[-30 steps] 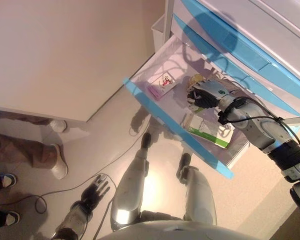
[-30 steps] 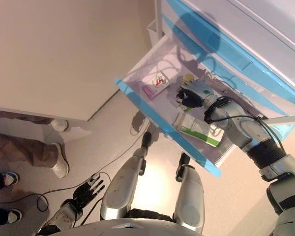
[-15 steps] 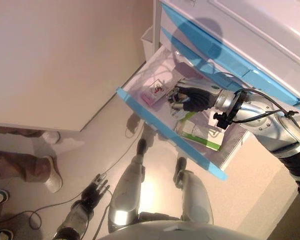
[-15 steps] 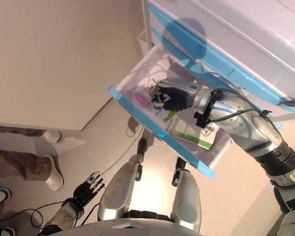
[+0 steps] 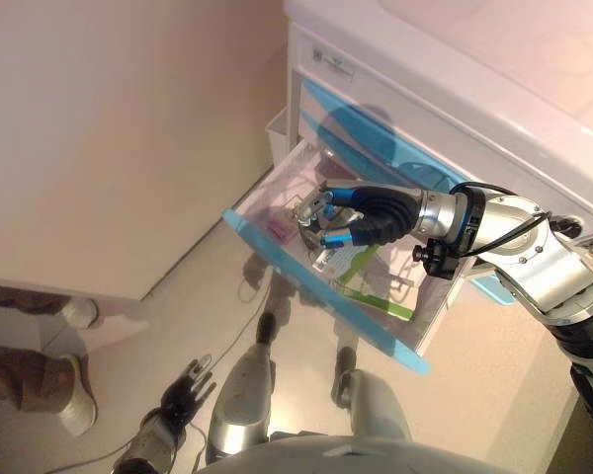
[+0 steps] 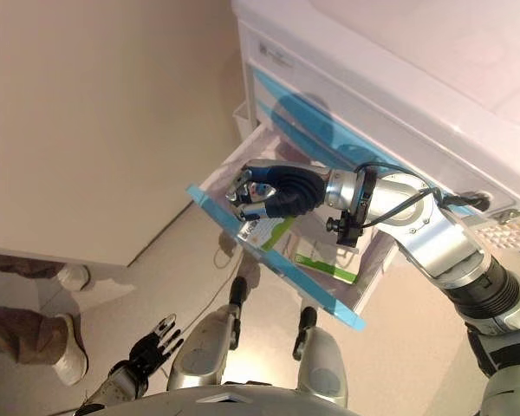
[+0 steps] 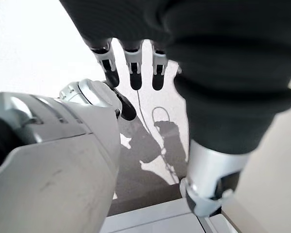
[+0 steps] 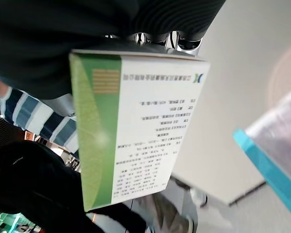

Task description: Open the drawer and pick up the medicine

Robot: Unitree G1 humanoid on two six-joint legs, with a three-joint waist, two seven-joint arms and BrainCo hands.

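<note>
**Box gripped, lifting clear of open drawer**

Right hand (image 6: 273,192) was curled round a green-and-white medicine box (image 8: 136,131), fingers on one face, thumb opposing. Right wrist view showed the box filling the frame just past the dark cover, so the grip looked firm. Hand and box sat over the drawer (image 5: 277,188), close to its blue front edge (image 5: 316,296), box still on the drawer's side of that edge.

Drawer was pulled out of the white cabinet (image 6: 399,104). Inside it: a second green-and-white box (image 6: 325,260) lying flat toward the right, and a small pink item (image 5: 275,229) at the left end, near the front.

Left hand (image 6: 152,342) hung low at near left by the floor, fingers straight and relaxed, holding nothing; left wrist view agreed.

A person's shoes (image 5: 64,395) showed on the floor at far left, well away from the drawer.

Judgement: opening looked done, pick nearly done. To finish well: raise the box straight up before drawing back, so its lower corner doesn't catch the blue front edge. Keep the squeeze steady, since a light carton can twist or slip out of the fingers. Avoid sweeping the forearm across the second box.
</note>
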